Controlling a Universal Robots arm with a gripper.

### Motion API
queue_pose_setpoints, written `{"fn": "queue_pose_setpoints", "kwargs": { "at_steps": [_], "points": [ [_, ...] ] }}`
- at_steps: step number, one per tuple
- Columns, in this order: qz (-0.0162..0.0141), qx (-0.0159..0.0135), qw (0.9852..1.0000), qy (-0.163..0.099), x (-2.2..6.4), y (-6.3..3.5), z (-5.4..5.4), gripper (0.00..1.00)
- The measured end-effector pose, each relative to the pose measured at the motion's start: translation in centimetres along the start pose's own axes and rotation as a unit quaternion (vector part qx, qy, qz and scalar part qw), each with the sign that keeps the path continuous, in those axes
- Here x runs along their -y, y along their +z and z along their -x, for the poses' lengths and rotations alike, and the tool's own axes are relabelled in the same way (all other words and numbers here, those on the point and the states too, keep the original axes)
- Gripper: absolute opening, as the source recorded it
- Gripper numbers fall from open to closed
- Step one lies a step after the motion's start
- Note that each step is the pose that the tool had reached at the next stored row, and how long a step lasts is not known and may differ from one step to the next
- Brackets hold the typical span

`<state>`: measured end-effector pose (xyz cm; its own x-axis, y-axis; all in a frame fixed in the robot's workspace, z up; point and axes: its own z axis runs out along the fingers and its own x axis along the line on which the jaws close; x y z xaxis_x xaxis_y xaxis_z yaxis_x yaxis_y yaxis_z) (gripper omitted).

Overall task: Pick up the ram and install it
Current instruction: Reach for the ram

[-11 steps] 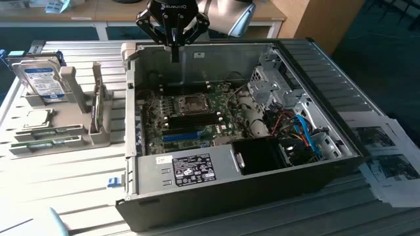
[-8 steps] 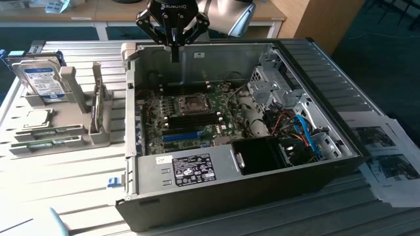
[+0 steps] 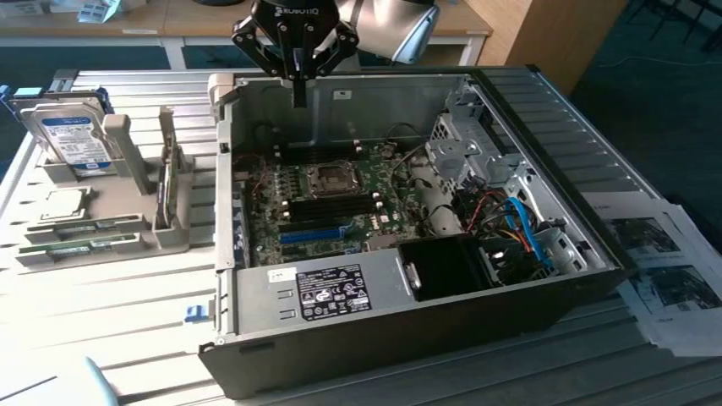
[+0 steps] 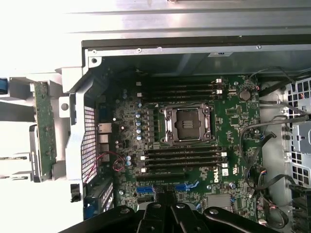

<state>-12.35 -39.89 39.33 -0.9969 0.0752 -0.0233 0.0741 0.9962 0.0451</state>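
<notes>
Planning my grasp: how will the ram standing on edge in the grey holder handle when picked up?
The ram looks thin and flat, so it is probably stiff and light. Standing on edge, it may tip if nudged sideways. Its exposed board surface seems fragile.

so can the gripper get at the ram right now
Probably yes: the ram stands on edge in the holder beside the case, nothing over it; the gripper, shut, hangs above the case.

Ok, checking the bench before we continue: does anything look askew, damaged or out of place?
Nothing stands out. The computer case sits flat on the table, its motherboard looks intact, and the hard drive stands upright in the grey holder.
</notes>
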Motion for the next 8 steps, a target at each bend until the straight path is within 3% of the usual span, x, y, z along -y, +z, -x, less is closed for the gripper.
{"fn": "queue_pose_setpoints", "kwargs": {
  "at_steps": [4, 8],
  "points": [
    [-0.0001, 0.0000, 1.0000, 0.000, 0.01, -0.01, -0.1, 0.10],
    [0.0000, 0.0000, 1.0000, 0.000, 0.08, -0.02, -1.1, 0.10]
  ]
}}
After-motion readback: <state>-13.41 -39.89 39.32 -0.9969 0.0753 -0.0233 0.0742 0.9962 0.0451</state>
